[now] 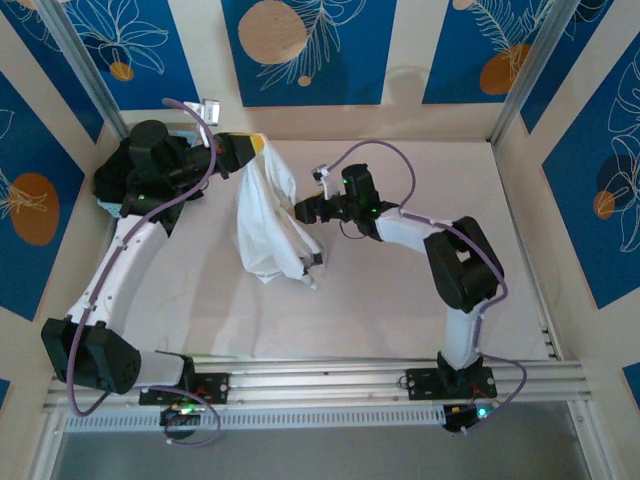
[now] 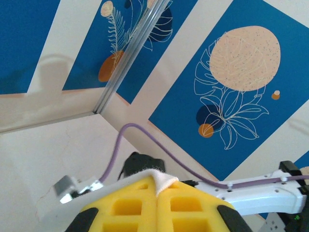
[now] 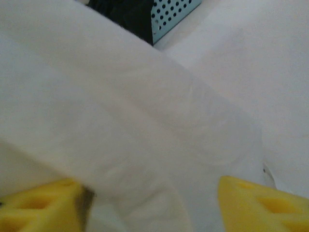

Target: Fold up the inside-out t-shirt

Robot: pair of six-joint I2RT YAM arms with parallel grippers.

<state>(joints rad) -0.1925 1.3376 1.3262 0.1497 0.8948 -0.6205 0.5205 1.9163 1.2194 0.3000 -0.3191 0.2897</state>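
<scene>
The inside-out t-shirt is a white cloth hanging in a bunched drape from the back left of the table down to its middle. My left gripper holds its top; in the left wrist view the yellow pads of this gripper are pressed together on a small white corner of the t-shirt. My right gripper is at the drape's right edge. In the right wrist view its yellow fingers stand well apart, with the white t-shirt spread between and in front of them.
A black garment lies heaped at the back left under the left arm. It shows again as the black garment in a perforated teal bin. The white table stretches right and forward of the shirt. Patterned walls close in three sides.
</scene>
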